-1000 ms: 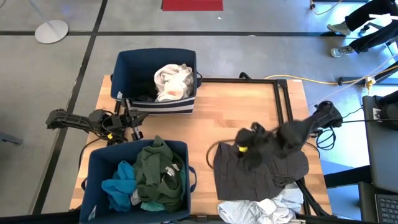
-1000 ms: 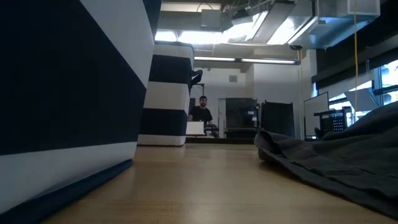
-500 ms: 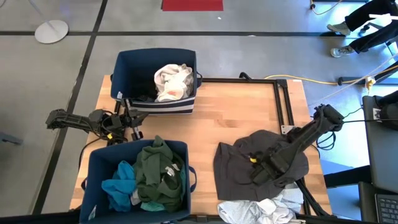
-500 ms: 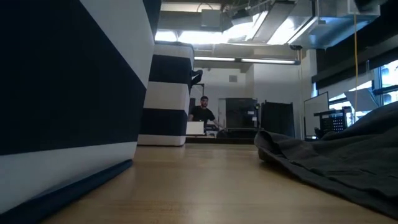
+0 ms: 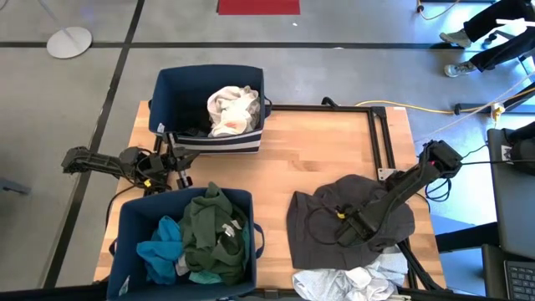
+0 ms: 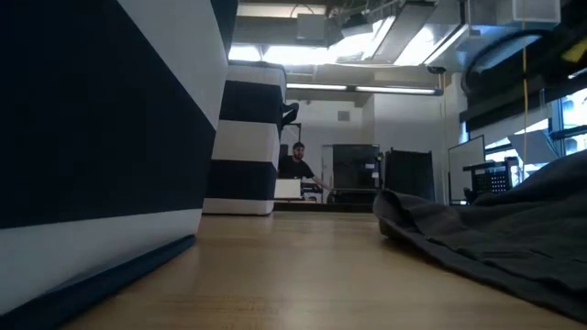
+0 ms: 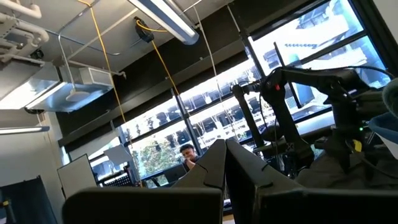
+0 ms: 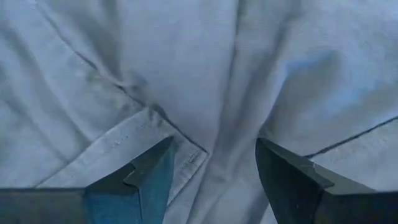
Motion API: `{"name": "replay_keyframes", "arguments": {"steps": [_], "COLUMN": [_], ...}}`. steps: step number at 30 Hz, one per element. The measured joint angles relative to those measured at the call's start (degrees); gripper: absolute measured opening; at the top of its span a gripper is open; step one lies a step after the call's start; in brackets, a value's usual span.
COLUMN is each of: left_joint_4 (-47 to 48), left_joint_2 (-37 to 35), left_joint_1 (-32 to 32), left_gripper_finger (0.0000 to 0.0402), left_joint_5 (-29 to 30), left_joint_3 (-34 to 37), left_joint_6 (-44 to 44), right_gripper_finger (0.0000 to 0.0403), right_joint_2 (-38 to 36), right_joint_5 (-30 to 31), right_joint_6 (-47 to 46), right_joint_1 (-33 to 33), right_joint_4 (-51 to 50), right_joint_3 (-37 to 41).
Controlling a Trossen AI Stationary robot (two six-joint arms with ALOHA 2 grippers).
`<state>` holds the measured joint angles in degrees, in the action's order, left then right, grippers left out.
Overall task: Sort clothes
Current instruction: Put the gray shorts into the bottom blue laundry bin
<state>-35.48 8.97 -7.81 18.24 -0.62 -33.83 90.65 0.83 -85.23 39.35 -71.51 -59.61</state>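
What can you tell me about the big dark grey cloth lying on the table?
The dark grey garment is soft, thin fabric, lying rumpled and mostly flat on the wooden table, on the right arm's side. Folds and a stitched hem show in the right wrist view. The right gripper is just above it, fingers open. Its near edge overlaps a pale grey-white garment. In the low view it is a low wrinkled heap.
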Motion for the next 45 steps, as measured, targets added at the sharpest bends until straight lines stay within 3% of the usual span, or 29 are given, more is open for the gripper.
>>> {"name": "replay_keyframes", "arguments": {"steps": [6, 13, 18, 21, 29, 34, 45], "left_joint_4": [0.01, 0.04, 0.02, 0.02, 0.04, 0.03, 0.02], "left_joint_2": [0.00, 0.00, 0.00, 0.00, 0.00, 0.00, 0.02], "left_joint_1": [0.00, 0.00, -0.01, 0.00, 0.00, 0.00, -0.02], "left_gripper_finger": [0.0000, 0.0000, 0.0000, 0.0000, 0.0000, 0.0000, 0.0000], "left_joint_5": [0.00, -0.02, -0.01, 0.00, -0.02, -0.01, 0.00], "left_joint_3": [0.00, 0.00, 0.00, 0.00, 0.00, 0.00, 0.00], "left_joint_6": [-0.02, -0.63, -0.62, -0.59, -0.65, -0.67, -0.67], "right_gripper_finger": [0.0223, 0.0223, 0.0212, 0.0173, 0.0022, 0.0015, 0.0007], "right_joint_2": [-0.03, -0.24, -0.34, -0.30, -0.02, 0.26, 0.14], "right_joint_5": [2.04, 7.83, 8.76, 8.80, 13.80, 16.63, 30.42], "right_joint_6": [-0.52, -0.46, -0.44, -0.36, -0.02, 1.04, 1.19], "right_joint_1": [0.00, 0.02, 0.07, 0.07, 0.04, 0.00, -0.04], "right_joint_4": [1.37, 11.76, 14.51, 14.74, 14.37, 12.79, -4.64], "right_joint_3": [5.54, 12.98, 15.39, 15.45, 15.80, 13.75, 0.15]}}
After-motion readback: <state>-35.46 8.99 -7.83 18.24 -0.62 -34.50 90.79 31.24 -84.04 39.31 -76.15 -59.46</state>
